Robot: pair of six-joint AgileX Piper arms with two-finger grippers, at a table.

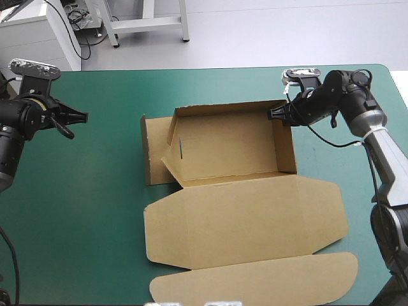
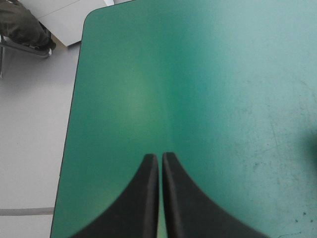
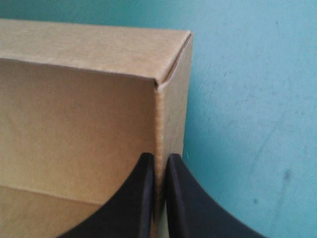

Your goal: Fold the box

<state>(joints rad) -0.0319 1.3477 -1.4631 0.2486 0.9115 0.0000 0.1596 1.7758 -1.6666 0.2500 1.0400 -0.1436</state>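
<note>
Cardboard takes up the middle of the high view. The brown cardboard box [image 1: 229, 153] lies at the centre of the frame on the tabletop's teal-green cover [image 1: 83, 210]. It is formed into an open tray: the far and right walls stand upright, the left wall leans outward, and a further side panel [image 1: 155, 150] spreads toward the frame's left. Inside the tray only its own plain brown floor shows. The flat lid [image 1: 248, 213] reaches from the tray's near edge into the lower half of the frame and ends in a rounded tuck flap [image 1: 255, 280] at bottom centre. The right pincer [image 1: 275, 115], right of centre in the upper frame, has its black fingers all but closed on the tray's right wall at the far right corner. In the right wrist view that pincer [image 3: 158, 158] grips the wall edge of the box [image 3: 74, 124], with the cover [image 3: 247, 99] beside it. The left pincer [image 1: 81, 118] [image 2: 159, 157], at the frame's left and well apart from the box, is closed on nothing over bare cover [image 2: 223, 74].
</note>
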